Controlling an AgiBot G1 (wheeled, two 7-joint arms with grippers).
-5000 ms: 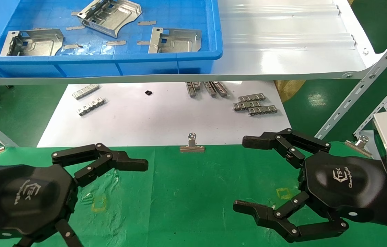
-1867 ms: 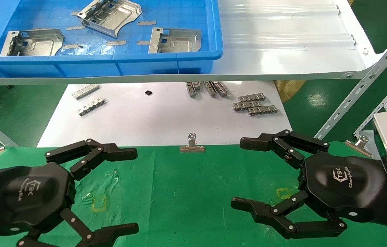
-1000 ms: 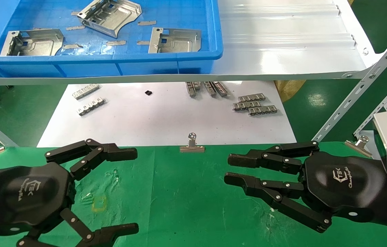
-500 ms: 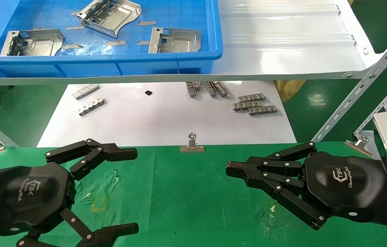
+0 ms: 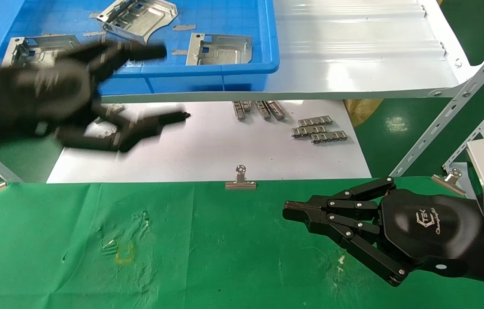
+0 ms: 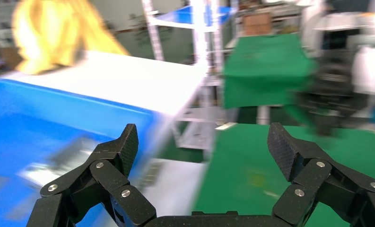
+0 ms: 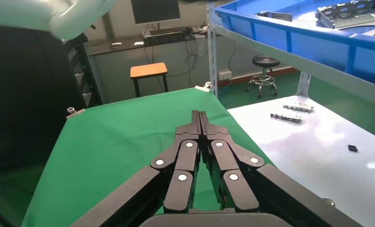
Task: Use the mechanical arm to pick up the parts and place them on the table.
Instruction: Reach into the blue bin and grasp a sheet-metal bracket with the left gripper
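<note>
Silvery flat metal parts point(image 5: 218, 48) lie in the blue plastic bin point(image 5: 242, 68). Over the bin, the left black claw gripper point(image 5: 156, 83), fingers spread, should move further back first. The right black claw gripper point(image 5: 287, 211), fingers pressed together, waits far from the bin.

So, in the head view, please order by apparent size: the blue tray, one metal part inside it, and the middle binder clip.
1. blue tray, largest, though partly cut off
2. metal part
3. binder clip, smallest, though nearer the camera
</note>
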